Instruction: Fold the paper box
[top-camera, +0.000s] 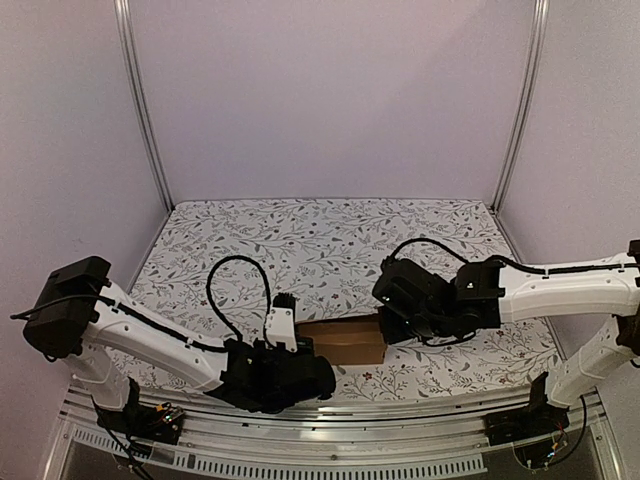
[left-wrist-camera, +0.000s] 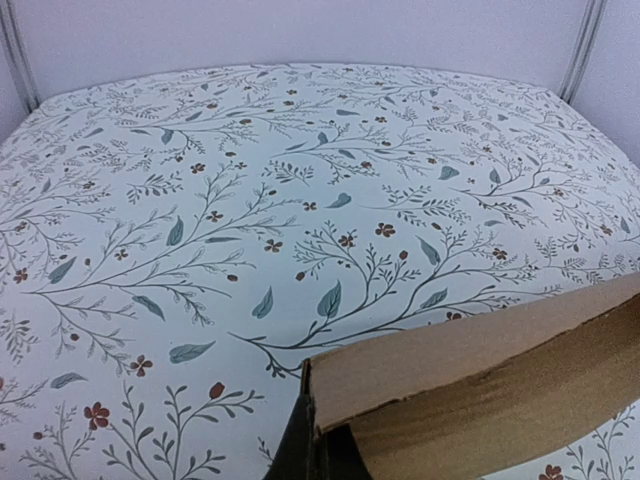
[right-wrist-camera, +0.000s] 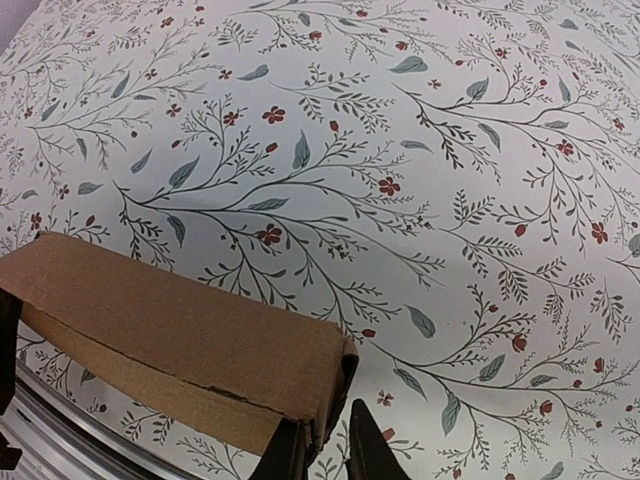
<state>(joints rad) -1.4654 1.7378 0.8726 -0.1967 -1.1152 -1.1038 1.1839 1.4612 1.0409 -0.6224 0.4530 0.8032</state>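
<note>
Paper box (top-camera: 345, 340) sits near the front edge of the table (top-camera: 330, 240), held btw the two arms. Looks mostly done imo: it's a slim rectangle w/ sharp creases, not a flat sheet. The left end looks open and hollow in the left wrist view, so prob flaps left to tuck there. Plain brown cardboard, matte, slightly ragged cut edges, on a floral-print surface. Right gripper (right-wrist-camera: 325, 450) is pinched on the box's end corner, one finger on each side of the wall. Left gripper (top-camera: 297, 348) is at the other end. Both fingers show, but can't tell if it's gripping.

White arms (top-camera: 150, 335), black wrists (top-camera: 280, 375), seemingly plastic.
</note>
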